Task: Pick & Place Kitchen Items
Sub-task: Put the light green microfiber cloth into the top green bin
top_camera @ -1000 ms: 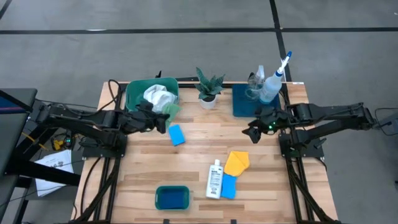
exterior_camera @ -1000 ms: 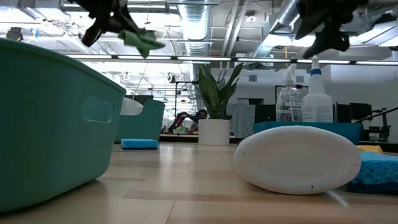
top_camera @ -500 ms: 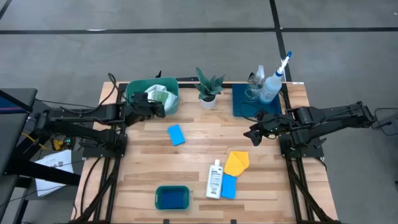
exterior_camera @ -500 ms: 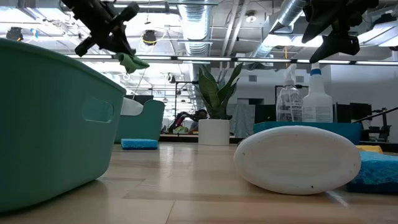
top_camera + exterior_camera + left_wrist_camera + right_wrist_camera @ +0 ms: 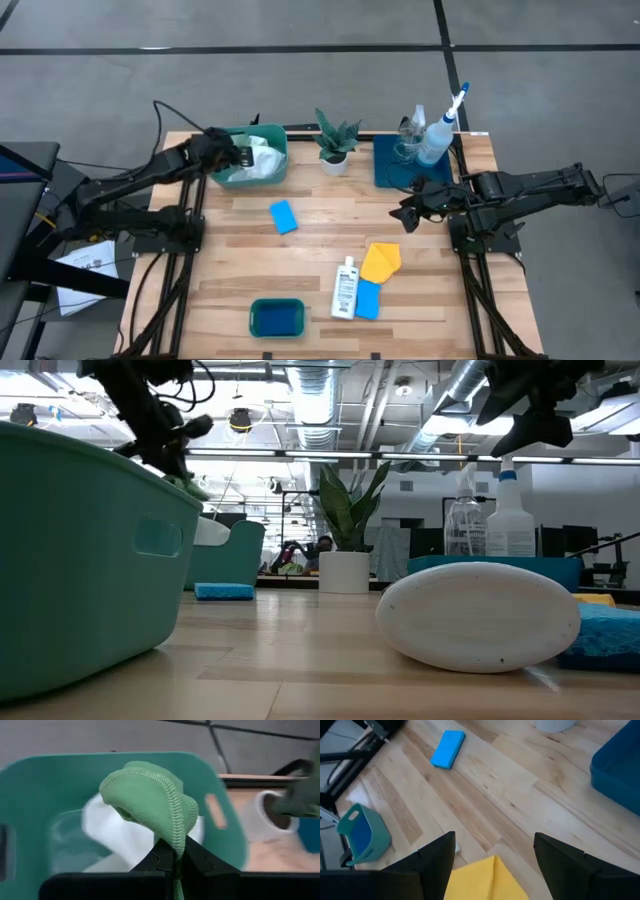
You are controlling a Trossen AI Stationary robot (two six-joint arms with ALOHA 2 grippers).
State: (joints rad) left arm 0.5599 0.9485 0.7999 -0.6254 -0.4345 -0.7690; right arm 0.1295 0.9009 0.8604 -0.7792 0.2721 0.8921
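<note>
**Left arm holding a green cloth over the far tub**

The left gripper (image 5: pixel 172 857) is pinching a folded green cloth (image 5: pixel 150 802) between tightly closed jaws, the fabric bulging up above the fingertips. It is hanging over the far green tub (image 5: pixel 222 178) at the table's far left, directly above a white cloth (image 5: pixel 125 837) already lying inside. In the overhead view the left gripper (image 5: pixel 238 155) is sitting within the tub's outline, not outside its rim.

The right gripper (image 5: pixel 492 847) is hovering with its jaws spread wide and nothing between them, above bare table near the dark blue tray (image 5: pixel 385 165). A yellow cloth (image 5: pixel 487 882) is lying just below and in front of it.

Elsewhere, one blue sponge (image 5: pixel 284 216) is lying alone near the table's middle. A small white bottle (image 5: pixel 346 287) is lying on its side beside a second blue sponge (image 5: pixel 368 300). Two spray bottles (image 5: pixel 425 135) are standing on the tray, and a near green tub (image 5: pixel 277 318) is sitting at the front edge.

To finish this step well, the left arm should probably be letting go only while the cloth hangs wholly inside the walls, so no corner drapes over the rim. Lowering a little first would likely help it land on the white cloth.
</note>
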